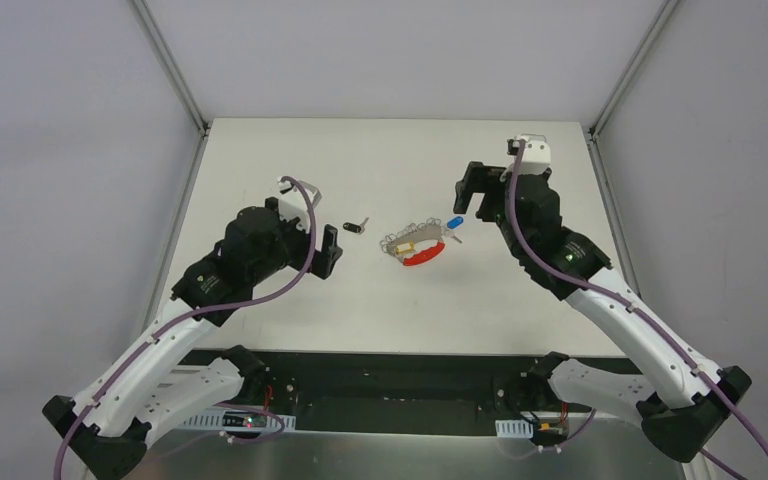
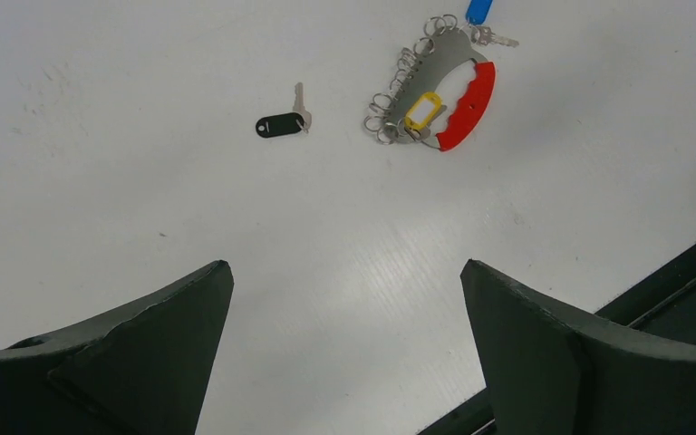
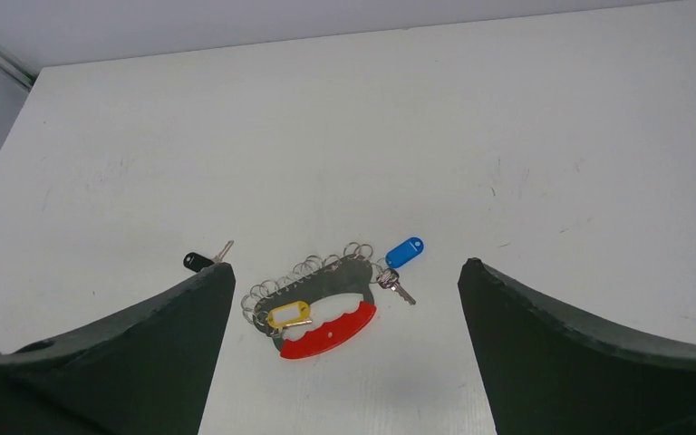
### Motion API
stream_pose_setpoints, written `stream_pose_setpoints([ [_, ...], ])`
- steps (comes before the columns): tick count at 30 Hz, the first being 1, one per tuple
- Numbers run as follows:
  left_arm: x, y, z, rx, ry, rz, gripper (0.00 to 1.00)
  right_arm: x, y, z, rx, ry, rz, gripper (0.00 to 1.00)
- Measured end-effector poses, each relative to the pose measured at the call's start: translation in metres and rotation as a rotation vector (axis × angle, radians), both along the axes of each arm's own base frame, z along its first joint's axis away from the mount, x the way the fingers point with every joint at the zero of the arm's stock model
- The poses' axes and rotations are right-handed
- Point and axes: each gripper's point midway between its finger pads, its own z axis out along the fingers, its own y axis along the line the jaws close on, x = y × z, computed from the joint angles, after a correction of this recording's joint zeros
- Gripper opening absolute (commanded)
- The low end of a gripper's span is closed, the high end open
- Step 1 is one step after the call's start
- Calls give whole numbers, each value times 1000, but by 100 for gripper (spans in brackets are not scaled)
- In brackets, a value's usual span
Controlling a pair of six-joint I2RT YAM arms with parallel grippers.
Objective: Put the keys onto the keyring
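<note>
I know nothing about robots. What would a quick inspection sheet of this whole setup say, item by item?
Surface: white table, bare apart from the job's things.
Job's things: the keyring, with red strap and yellow tag, lies mid-table. The black-headed key lies apart from it. The blue-headed key lies against its end rings; whether it is linked, cannot tell.
Clutter: nothing seen.
Grippers: left claw open and holding nothing; right claw open and holding nothing.
Cables: purple cables run along both arms, off the table.
Surroundings: plain grey walls and metal frame posts.
</note>
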Motion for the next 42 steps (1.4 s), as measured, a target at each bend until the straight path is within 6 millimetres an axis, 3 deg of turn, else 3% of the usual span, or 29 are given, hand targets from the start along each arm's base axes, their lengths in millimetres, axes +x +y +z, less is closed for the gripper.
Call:
stream_pose_setpoints([
  [11,1,3,48,-72,-91,25,99,-1,-8,6,11,2,-82,99],
  [17,7,-2,57,-82,-87,26,99,3,14,9,1,87,-13,99],
  [25,16,-9,46,-55,-39,30,99,17,40,-40,-77,224,50,99],
  [29,16,-8,40,-48,-32,34,99,31,55,-64,-107,299,74,90],
  [36,13,-5,4,1,27,42,99,63,84,-108,-156,411,76,69],
  [42,13,-1,9,-6,7,55,99,86,96,-127,-156,470,52,60],
])
